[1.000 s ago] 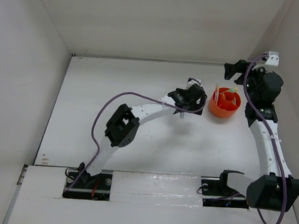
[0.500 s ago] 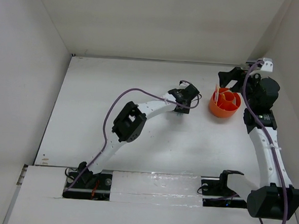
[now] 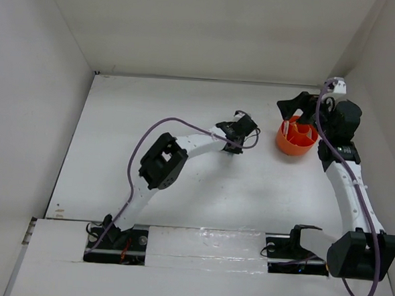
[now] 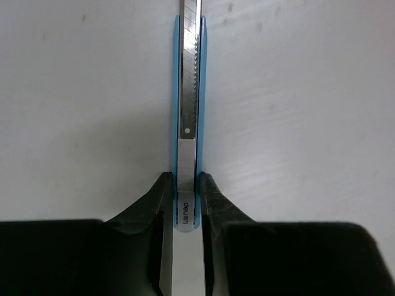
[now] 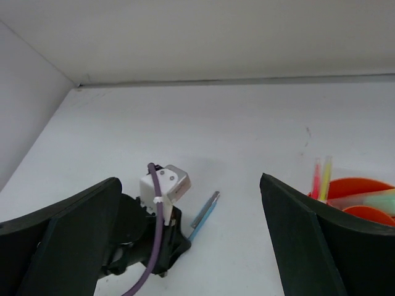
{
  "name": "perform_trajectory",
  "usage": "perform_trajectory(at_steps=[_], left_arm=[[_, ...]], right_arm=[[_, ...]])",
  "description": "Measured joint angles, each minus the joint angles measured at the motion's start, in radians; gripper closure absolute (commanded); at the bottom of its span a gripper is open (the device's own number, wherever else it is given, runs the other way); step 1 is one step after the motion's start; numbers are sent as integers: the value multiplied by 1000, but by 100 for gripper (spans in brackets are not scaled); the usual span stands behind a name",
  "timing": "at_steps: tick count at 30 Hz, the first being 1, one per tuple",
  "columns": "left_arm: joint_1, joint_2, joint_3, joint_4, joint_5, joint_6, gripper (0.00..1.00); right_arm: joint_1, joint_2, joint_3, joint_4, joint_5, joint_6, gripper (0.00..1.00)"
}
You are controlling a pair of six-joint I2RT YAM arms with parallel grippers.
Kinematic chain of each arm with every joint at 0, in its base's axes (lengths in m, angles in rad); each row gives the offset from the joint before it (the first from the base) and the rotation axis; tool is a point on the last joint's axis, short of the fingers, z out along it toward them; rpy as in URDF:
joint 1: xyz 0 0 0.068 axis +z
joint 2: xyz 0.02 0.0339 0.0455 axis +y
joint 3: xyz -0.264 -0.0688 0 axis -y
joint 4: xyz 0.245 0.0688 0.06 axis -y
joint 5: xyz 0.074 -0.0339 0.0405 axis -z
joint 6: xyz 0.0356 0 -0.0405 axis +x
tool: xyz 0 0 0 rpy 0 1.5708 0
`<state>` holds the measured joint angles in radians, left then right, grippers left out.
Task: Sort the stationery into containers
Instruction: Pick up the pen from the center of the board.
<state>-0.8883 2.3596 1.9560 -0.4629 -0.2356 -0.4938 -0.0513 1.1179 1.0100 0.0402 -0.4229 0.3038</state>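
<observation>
A slim grey-blue utility knife [image 4: 188, 92] with a metal blade slide lies flat on the white table. My left gripper [image 4: 184, 185] is shut on its near end, one black finger pressed against each side. In the right wrist view the knife [image 5: 205, 216] sticks out from the left gripper [image 5: 176, 237] toward the back wall. From above, the left gripper [image 3: 232, 145] points down left of the orange pot [image 3: 296, 139]. My right gripper [image 3: 290, 107] hovers open just behind the pot's far-left rim, holding nothing. Red and yellow pens [image 5: 321, 179] and a pale green marker [image 5: 370, 200] stand in the pot [image 5: 364, 188].
White walls close the table in at the left [image 3: 39, 111], back [image 3: 211, 28] and right [image 3: 389, 79]. The left arm's purple cable [image 3: 179, 123] arcs over the table's middle. Both arm bases sit at the near edge.
The left jaws have closed onto the knife, and that wrist shifted slightly left. The right gripper moved left and forward, from behind the pot's right side to its far-left rim.
</observation>
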Motion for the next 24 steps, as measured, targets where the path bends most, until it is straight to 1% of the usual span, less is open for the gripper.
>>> perform_trajectory(at_steps=[4,8,11,13,16,19,22,24], left_arm=[[0,-188,-267,91,17,37,100],[-5,-414,-470,217,32,82,100],[-15,-524,-510,320,66,105,100],[-23,-563,-517,398,90,114,100],[-32,-598,-550,488,120,123,100],[-35,-605,-586,537,139,127,100],[-35,-605,-606,546,155,130,100],[-34,-605,-610,554,158,130,100]], right_arm=[[0,47,-39,37,-70,21,0],[2,132,-84,122,-150,80,0],[28,191,-128,190,-191,135,0],[60,225,-143,232,-209,167,0],[101,267,-144,312,-234,215,0],[135,306,-148,404,-259,264,0],[163,357,-154,480,-271,306,8],[179,392,-155,506,-277,327,18]])
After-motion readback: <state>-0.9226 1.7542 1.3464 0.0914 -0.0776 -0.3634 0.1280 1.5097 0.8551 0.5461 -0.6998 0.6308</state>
